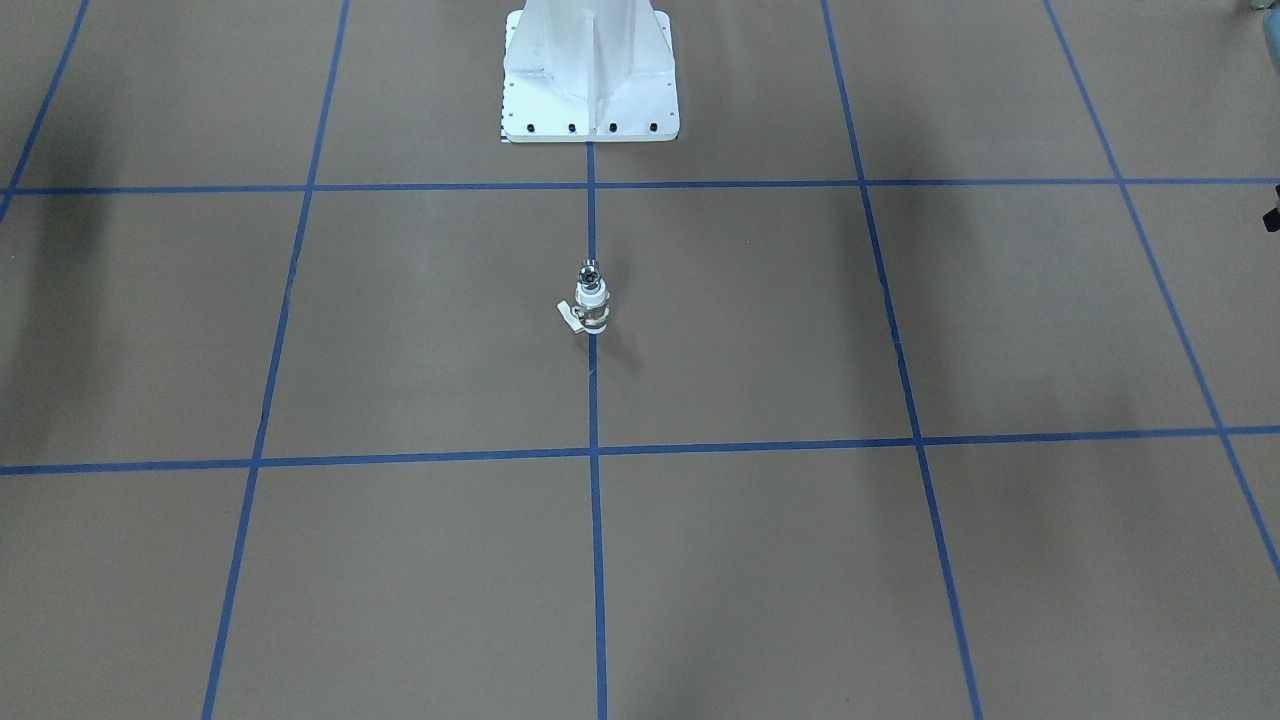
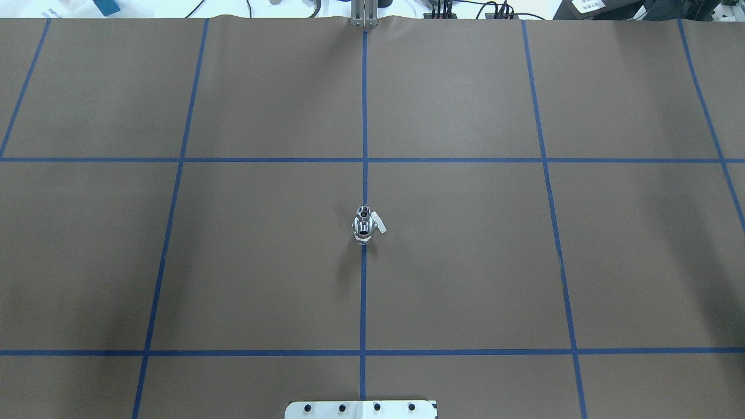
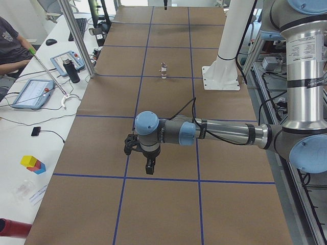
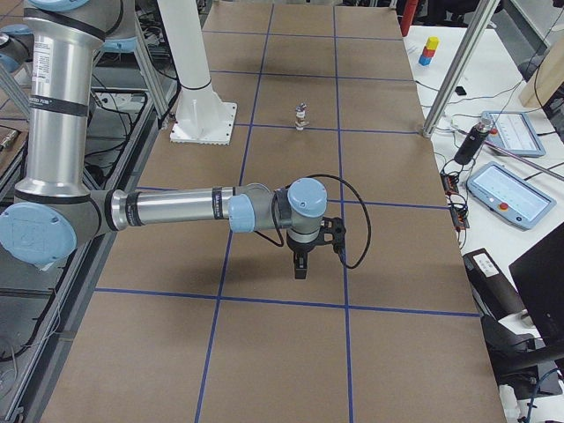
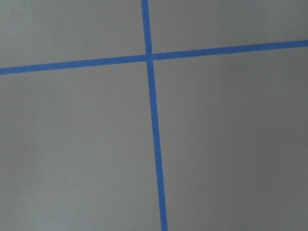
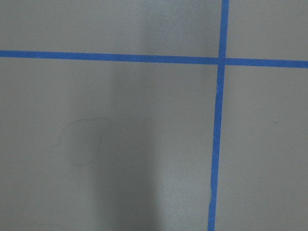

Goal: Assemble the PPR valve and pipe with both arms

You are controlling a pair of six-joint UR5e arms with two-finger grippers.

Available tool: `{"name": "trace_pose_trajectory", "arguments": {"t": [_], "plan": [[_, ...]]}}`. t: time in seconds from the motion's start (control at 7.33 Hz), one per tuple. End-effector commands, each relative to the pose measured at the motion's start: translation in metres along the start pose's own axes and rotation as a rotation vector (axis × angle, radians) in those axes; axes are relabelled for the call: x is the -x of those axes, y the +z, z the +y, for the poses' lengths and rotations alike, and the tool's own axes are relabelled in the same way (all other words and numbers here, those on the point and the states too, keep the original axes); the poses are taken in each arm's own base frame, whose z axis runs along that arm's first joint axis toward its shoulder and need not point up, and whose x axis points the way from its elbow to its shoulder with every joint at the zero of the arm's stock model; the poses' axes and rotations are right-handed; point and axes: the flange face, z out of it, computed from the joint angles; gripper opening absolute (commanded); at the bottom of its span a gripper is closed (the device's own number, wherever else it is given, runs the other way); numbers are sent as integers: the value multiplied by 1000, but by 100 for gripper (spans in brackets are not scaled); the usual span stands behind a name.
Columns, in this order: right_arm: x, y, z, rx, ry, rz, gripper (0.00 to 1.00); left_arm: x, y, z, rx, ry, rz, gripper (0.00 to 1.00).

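The PPR valve (image 1: 592, 305) stands upright on the blue centre line in the middle of the table, its white lever (image 1: 570, 316) sticking out sideways. The silvery pipe (image 1: 591, 270) rises from its top. The pair also shows in the overhead view (image 2: 363, 226) and small in both side views (image 3: 163, 70) (image 4: 301, 115). My left gripper (image 3: 148, 167) hangs over the table's left end, far from the valve. My right gripper (image 4: 300, 269) hangs over the right end. Both point down, and I cannot tell whether they are open or shut. The wrist views show only brown paper and blue tape.
The white bolted pedestal (image 1: 590, 90) stands at the robot's side of the table, behind the valve. Operators' tablets (image 3: 31, 92) (image 4: 507, 189), metal posts (image 3: 76, 41) and coloured blocks (image 3: 32, 163) line the side opposite the robot. A person (image 3: 10, 46) sits there.
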Motion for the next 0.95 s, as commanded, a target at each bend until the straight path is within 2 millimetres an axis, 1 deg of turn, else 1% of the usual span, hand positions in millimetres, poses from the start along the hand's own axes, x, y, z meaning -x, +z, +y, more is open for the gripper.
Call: {"name": "trace_pose_trajectory", "arguments": {"t": [0.0, 0.27, 0.82], "plan": [[-5, -15, 0, -32, 4, 25, 99, -3, -3, -2, -7, 7, 0, 100], [-4, -16, 0, -32, 2, 26, 99, -3, 0, -1, -3, 5, 40, 100], [-4, -16, 2, -32, 3, 26, 99, -7, -3, -2, -8, 12, 42, 100]]}}
